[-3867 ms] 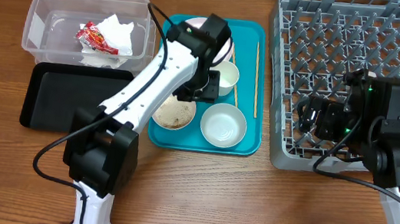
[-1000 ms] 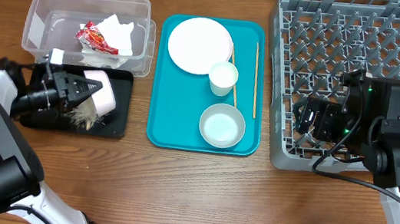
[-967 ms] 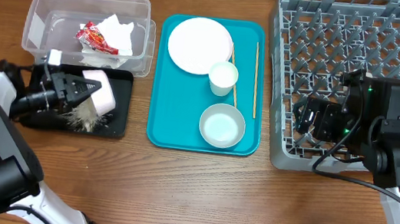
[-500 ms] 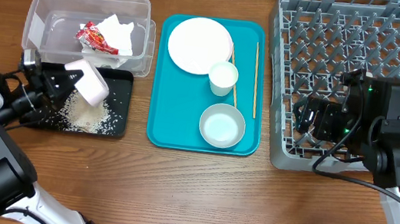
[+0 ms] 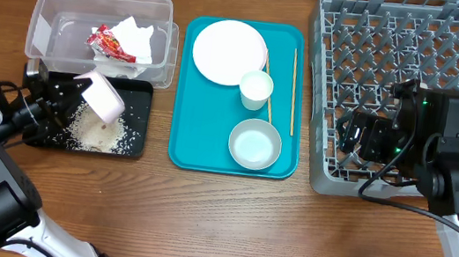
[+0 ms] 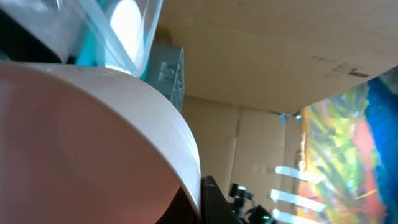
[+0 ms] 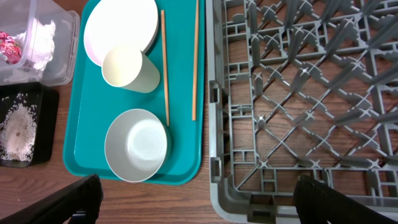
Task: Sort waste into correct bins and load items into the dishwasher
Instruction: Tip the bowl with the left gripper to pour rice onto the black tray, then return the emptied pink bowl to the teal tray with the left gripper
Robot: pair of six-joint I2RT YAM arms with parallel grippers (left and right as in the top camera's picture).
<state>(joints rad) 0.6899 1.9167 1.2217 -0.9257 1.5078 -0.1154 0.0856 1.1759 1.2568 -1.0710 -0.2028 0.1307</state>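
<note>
Left gripper (image 5: pixel 74 97) jaws clamp the rim of the tipped white bowl (image 5: pixel 104 101) over the black tray (image 5: pixel 140 99). The bowl is likely stiff, slick and chip-prone. Right gripper (image 5: pixel 354 138) jaws gape, empty.

No legible text, only faint unreadable print on cardboard (image 6: pixel 336 65)

**Tilted bowl (image 5: pixel 102 97) over black tray (image 5: pixel 135 89)**

The left claw (image 5: pixel 62 103) holds the white bowl tipped above the tray, rice scraps (image 5: pixel 97 132) strewn beneath. A napkin (image 5: pixel 135 38) and red wrapper (image 5: pixel 106 41) lie in the clear tub (image 5: pixel 50 7)
</note>
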